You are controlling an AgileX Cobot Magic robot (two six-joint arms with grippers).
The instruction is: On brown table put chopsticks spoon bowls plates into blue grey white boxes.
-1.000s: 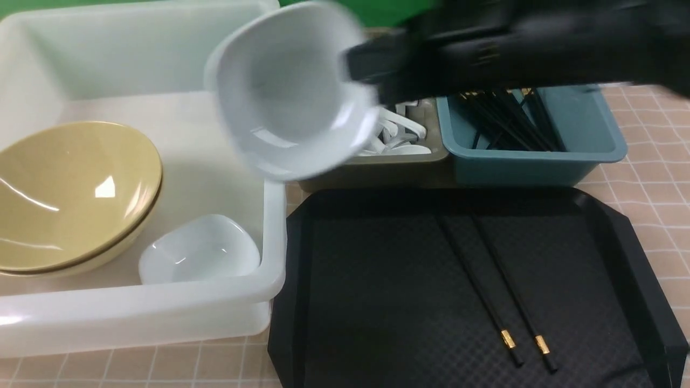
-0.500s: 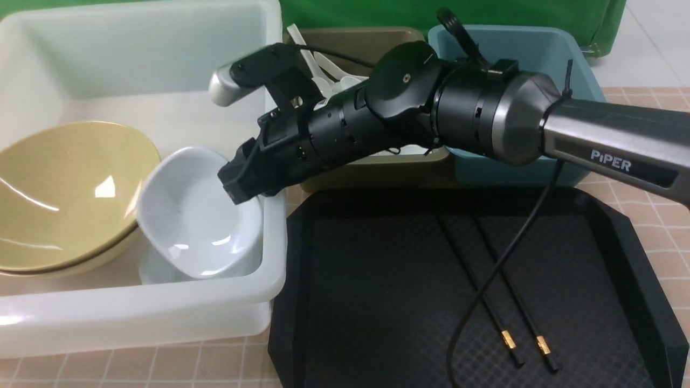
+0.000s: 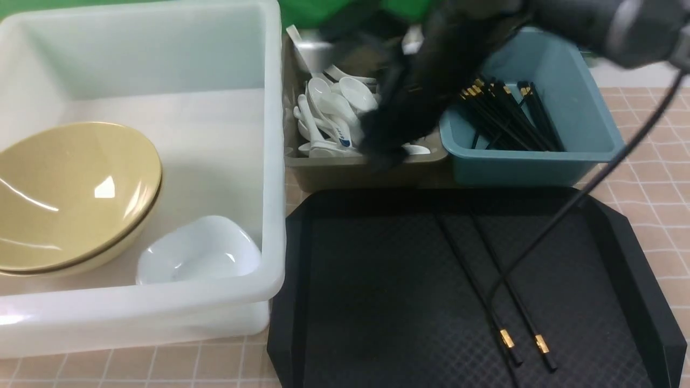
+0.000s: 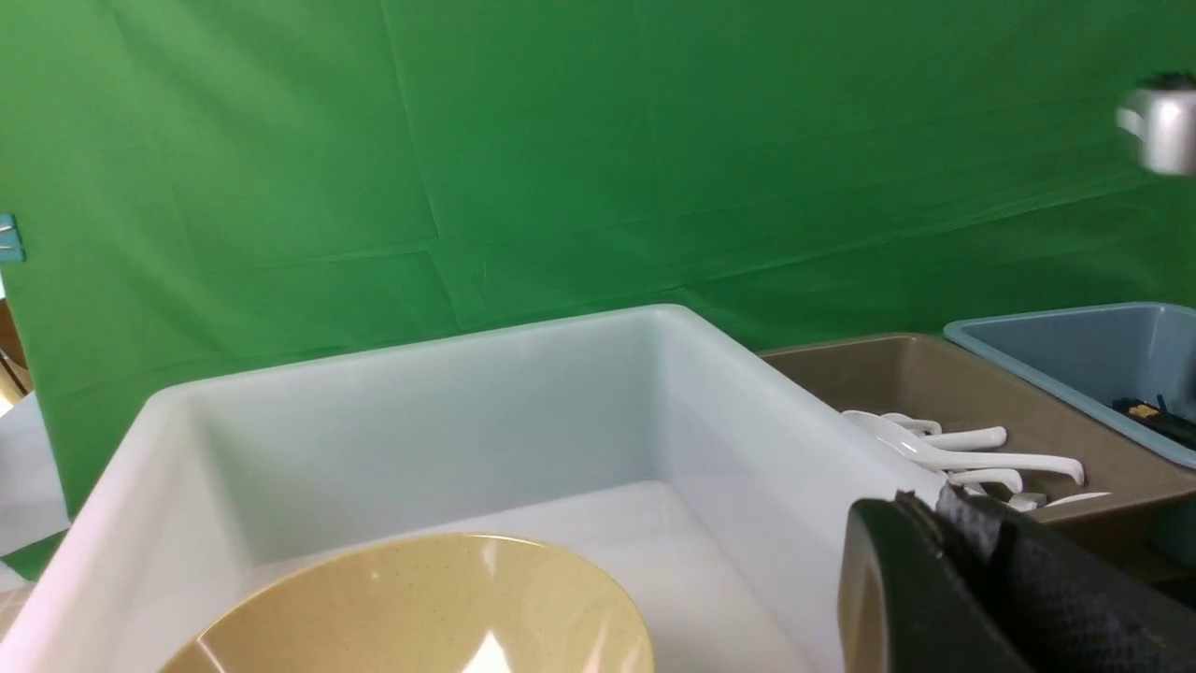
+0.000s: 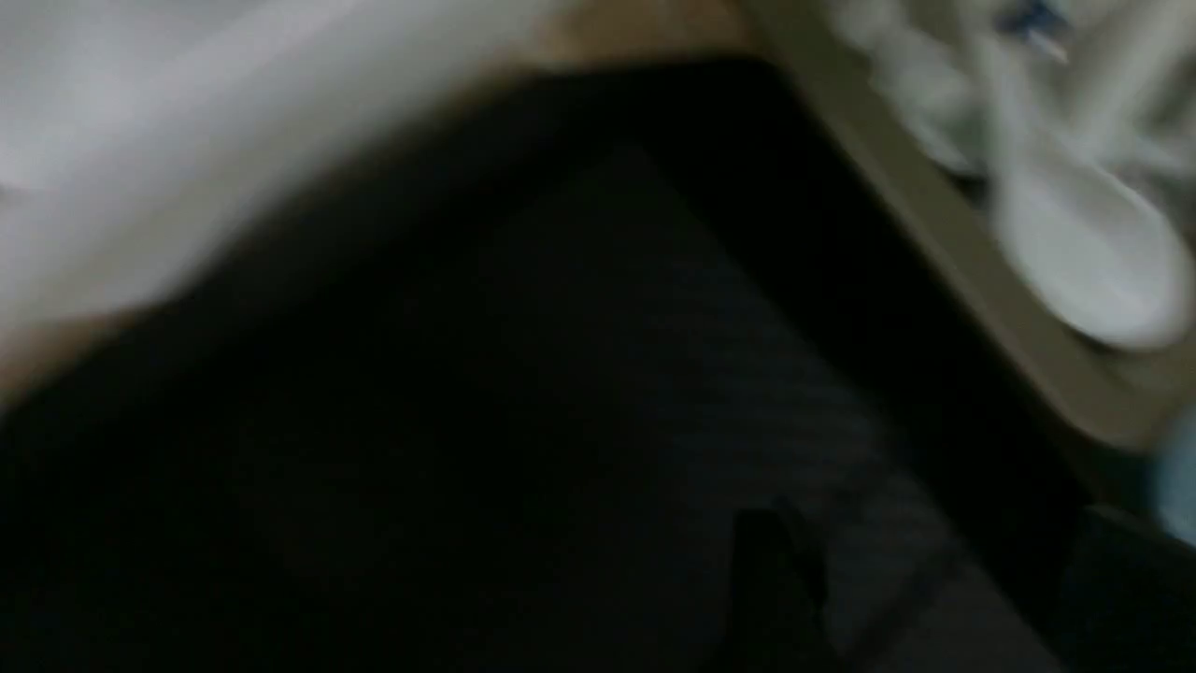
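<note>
Your right hand [image 3: 385,144] is too blurred to tell its grip; left hand [image 4: 944,561] clenched. Lower squarely over the tray's [image 3: 377,302] chopsticks [image 3: 469,269], pinching both.

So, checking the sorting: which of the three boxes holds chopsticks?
The blue box, on the right, with black chopsticks inside. The grey-brown box holds white spoons; the big white box holds tan bowls and a plate.

Right arm [image 3: 593,21] blurred, slanting down toward the robot's left; right gripper [image 3: 381,146] too smeared to read. Left gripper [image 4: 934,523] closed, fingers [image 4: 883,589] together.
</note>
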